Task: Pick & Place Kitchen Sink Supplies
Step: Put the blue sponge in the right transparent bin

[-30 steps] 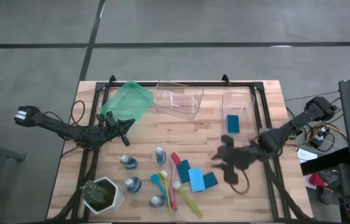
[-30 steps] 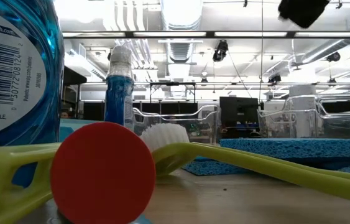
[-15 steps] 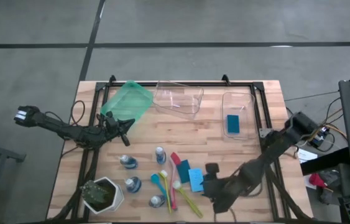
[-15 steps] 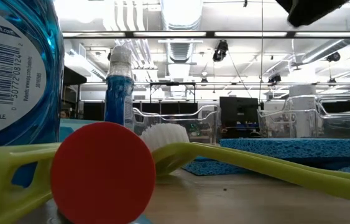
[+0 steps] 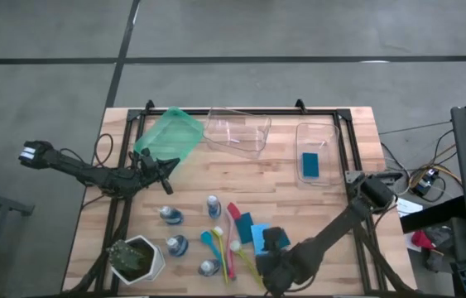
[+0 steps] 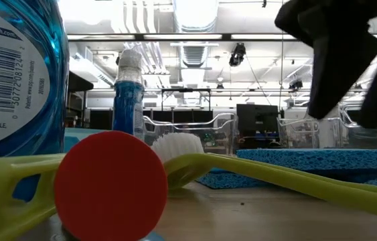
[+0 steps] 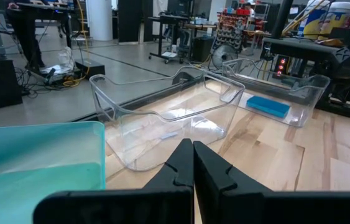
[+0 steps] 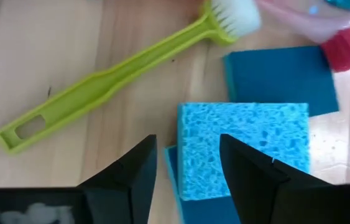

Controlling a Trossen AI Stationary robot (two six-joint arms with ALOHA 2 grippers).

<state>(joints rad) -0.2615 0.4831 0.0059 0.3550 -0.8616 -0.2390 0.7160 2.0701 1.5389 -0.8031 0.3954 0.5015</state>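
My right gripper (image 8: 185, 142) is open above the sponges near the table's near edge (image 5: 267, 242). One finger stands beside a light blue sponge (image 8: 243, 149) and the other over it, touching nothing that I can see. That sponge (image 5: 257, 234) rests flat on darker blue sponges (image 8: 280, 81). A yellow-green brush (image 8: 100, 87) lies flat on the wood beside them. Several small bottles of blue liquid (image 5: 213, 205) stand to the left. My left gripper (image 7: 193, 163) is shut and waits beside the green bin (image 5: 169, 136).
Another blue sponge (image 5: 310, 164) lies in the clear bin (image 5: 316, 134) at the far right. A second clear bin (image 5: 237, 131) stands at the far middle. A white pot with a plant (image 5: 137, 258) stands at the near left corner. Pink and teal brushes (image 5: 231, 240) lie beside the sponges.
My right arm has swung from the table's right part toward the near edge and left, over to the sponges. It has also come down, and in the low view it now hangs much lower. The sponges, brushes and bottles have stayed where they were.
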